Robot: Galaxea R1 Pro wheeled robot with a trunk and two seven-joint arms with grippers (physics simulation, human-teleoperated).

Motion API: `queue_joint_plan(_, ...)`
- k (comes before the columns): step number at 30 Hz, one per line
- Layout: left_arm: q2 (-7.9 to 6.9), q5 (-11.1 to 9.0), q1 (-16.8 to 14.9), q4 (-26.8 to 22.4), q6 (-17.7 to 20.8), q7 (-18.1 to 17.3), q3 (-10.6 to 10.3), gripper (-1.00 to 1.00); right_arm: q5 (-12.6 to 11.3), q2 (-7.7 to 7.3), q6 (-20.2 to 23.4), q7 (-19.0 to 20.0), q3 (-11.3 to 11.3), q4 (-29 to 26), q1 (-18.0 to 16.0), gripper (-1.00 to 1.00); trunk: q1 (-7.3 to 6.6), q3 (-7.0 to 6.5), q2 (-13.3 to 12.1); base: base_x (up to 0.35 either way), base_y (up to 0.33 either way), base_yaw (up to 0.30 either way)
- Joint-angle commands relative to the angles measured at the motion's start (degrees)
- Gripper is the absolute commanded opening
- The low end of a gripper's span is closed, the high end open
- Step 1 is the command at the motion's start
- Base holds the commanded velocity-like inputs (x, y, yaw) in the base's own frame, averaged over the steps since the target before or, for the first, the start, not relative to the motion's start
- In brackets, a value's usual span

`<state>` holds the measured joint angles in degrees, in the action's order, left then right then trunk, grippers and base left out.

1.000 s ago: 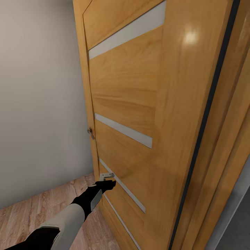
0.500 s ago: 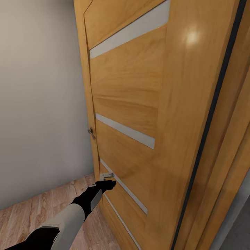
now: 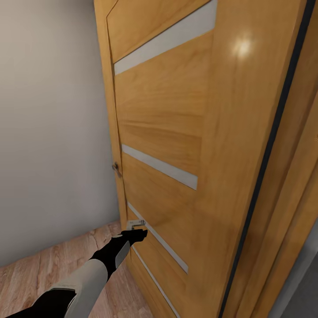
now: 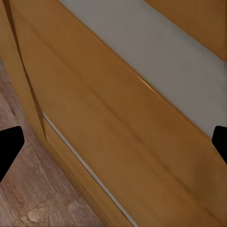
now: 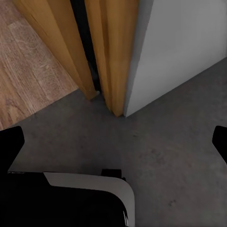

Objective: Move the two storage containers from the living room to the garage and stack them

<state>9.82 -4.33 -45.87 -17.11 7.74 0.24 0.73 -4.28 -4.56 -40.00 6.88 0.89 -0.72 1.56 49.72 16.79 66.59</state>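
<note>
left arm (image 3: pixel 95 269) reaches to the wooden door (image 3: pixel 176 132) low down.

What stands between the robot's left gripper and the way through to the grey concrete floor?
The wooden door does: the left gripper is at its lower panel by a grey strip. Grey concrete floor lies beyond the door frame.

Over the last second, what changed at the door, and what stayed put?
The view shifted slightly: the door's free edge and the pale strips drifted a little rightward in the head view, most of it in the first half second. Nothing was grasped or released. The left gripper stays in front of the door's lower part; wall and wood floor look unchanged.
</note>
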Motion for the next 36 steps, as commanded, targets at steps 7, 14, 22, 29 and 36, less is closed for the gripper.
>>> queue_joint_plan(7,0.05,-0.4,0.0,-0.1,0.4,0.0,0.1,1.00,-0.5,-0.02,0.0,0.4,0.1,-0.1,0.0,1.00,0.00,0.06,0.0,0.000,0.000,-0.196)
queue_joint_plan(14,0.06,-0.4,0.0,-0.1,0.3,0.0,0.1,1.00,-0.5,-0.02,0.0,0.4,0.1,-0.1,0.0,1.00,0.00,0.06,0.0,0.000,0.000,-0.089)
queue_joint_plan(22,0.10,-0.5,0.0,-0.1,0.4,0.0,0.1,1.00,-0.5,-0.02,0.0,0.4,0.1,-0.1,0.0,1.00,0.00,0.06,0.0,0.000,0.000,-0.005)
queue_joint_plan(29,0.11,-0.4,0.0,-0.1,0.4,0.0,0.1,1.00,-0.5,-0.02,-0.2,0.4,0.1,-0.1,0.0,1.00,0.00,0.06,0.0,0.000,0.000,0.000)
queue_joint_plan(36,0.11,-0.4,0.0,-0.1,0.4,0.0,0.1,1.00,-0.5,-0.02,-0.2,0.4,0.1,-0.1,0.0,1.00,0.00,0.06,0.0,0.000,0.000,0.000)
